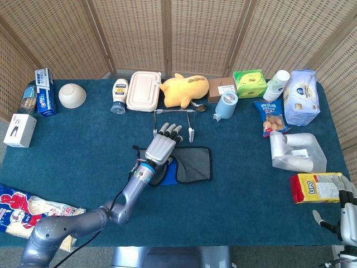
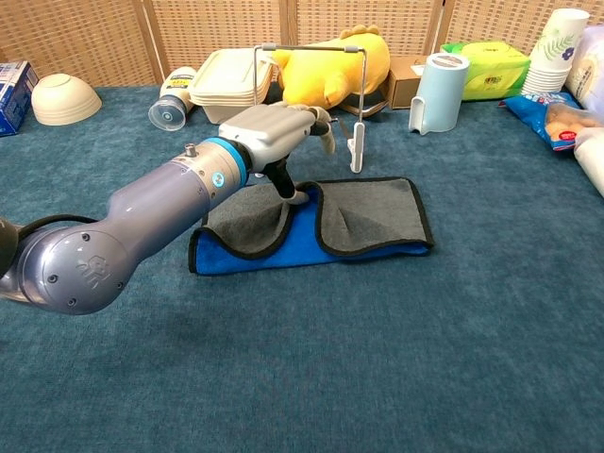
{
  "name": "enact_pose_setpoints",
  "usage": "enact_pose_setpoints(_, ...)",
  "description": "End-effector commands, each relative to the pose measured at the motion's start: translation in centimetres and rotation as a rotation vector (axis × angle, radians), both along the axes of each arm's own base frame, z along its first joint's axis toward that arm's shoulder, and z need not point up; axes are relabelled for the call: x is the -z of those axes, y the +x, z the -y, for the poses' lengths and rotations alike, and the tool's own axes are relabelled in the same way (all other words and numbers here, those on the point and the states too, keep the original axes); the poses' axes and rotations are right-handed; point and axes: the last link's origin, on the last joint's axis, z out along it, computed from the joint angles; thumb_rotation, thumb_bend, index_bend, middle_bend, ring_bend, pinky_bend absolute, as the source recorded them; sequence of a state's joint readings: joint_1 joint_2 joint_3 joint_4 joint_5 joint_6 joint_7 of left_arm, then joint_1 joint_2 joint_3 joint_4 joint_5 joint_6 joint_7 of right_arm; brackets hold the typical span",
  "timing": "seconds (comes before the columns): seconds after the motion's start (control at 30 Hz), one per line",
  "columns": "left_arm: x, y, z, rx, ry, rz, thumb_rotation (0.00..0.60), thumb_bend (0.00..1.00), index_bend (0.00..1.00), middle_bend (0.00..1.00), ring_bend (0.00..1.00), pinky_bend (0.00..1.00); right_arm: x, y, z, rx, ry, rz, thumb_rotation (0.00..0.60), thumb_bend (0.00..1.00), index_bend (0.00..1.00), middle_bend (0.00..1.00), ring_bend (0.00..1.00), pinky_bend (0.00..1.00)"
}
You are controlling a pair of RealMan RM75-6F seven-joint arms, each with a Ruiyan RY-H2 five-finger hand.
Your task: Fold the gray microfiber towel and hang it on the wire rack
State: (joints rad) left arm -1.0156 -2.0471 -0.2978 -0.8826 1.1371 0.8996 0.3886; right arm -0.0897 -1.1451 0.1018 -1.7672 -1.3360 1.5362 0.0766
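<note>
Chest view shows the task partly done, as I judge it: the towel lies flat near the middle of the table, folded over lengthwise so the gray face covers most of the blue underside, but a blue strip shows along the near edge and in the gap where the top layer's middle is pushed back, so the fold looks unfinished; nothing hangs on the rack, which stands just behind the towel toward the far edge, so lifting and hanging are left. Going left to right: the left arm reaches in from the near left corner, forearm angled toward the far edge; the left hand sits palm down over the towel's left part, fingers extended toward the rack and slightly spread in the head view, thumb pointing down at the top layer's pushed-back edge; whether the thumb touches or pinches cloth I cannot tell, so its grip is uncertain. At the near right corner much of the right hand shows in the head view, idle beside the table, thumb and fingers spread.
</note>
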Motion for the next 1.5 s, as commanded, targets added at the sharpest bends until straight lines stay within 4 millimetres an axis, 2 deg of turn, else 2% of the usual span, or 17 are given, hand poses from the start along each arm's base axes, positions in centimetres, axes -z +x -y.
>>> enact_pose_setpoints(0.03, 0.0, 0.1, -0.1, -0.003, 0.000, 0.007, 0.600, 0.33, 0.26, 0.05, 0.00, 0.00, 0.0, 0.0, 0.0, 0.001, -0.001, -0.001, 0.600, 0.21, 0.06, 0.01, 0.00, 0.00)
enact_pose_setpoints(0.33, -0.2, 0.4, 0.8, 0.020, -0.017, 0.038, 0.600, 0.26, 0.20, 0.04, 0.00, 0.00, -0.1, 0.2, -0.2, -0.004, -0.002, -0.003, 0.600, 0.21, 0.06, 0.01, 0.00, 0.00)
enact_pose_setpoints(0.5, -0.6, 0.4, 1.3, 0.034, -0.021, 0.059, 0.600, 0.25, 0.17, 0.03, 0.00, 0.00, 0.0, 0.4, -0.1, -0.009, 0.000, -0.004, 0.600, 0.21, 0.06, 0.01, 0.00, 0.00)
enact_pose_setpoints(0.8, -3.3, -0.6, 2.8, 0.024, -0.053, 0.174, 0.600, 0.25, 0.19, 0.04, 0.00, 0.00, 0.3, 0.9, 0.5, -0.029, 0.016, -0.005, 0.600, 0.21, 0.06, 0.01, 0.00, 0.00)
enact_pose_setpoints(1.03, -6.5, -2.6, 5.6, 0.029, -0.128, 0.264, 0.600, 0.25, 0.24, 0.06, 0.00, 0.00, 1.3, 1.5, 1.6, -0.052, 0.051, -0.003, 0.600, 0.21, 0.06, 0.01, 0.00, 0.00)
enact_pose_setpoints(1.13, -7.3, -3.3, 6.5, 0.035, -0.151, 0.262, 0.600, 0.25, 0.26, 0.07, 0.00, 0.00, 1.6, 1.8, 2.0, -0.060, 0.057, -0.004, 0.600, 0.21, 0.06, 0.01, 0.00, 0.00)
enact_pose_setpoints(1.23, -8.4, -5.0, 7.8, 0.051, -0.170, 0.224, 0.600, 0.25, 0.28, 0.07, 0.00, 0.00, 1.9, 2.1, 2.4, -0.070, 0.069, -0.003, 0.600, 0.21, 0.06, 0.01, 0.00, 0.00)
enact_pose_setpoints(1.5, -9.4, -8.1, 10.1, 0.105, -0.135, 0.141, 0.600, 0.24, 0.30, 0.08, 0.00, 0.00, 2.4, 2.5, 2.9, -0.083, 0.082, -0.004, 0.600, 0.21, 0.06, 0.01, 0.00, 0.00)
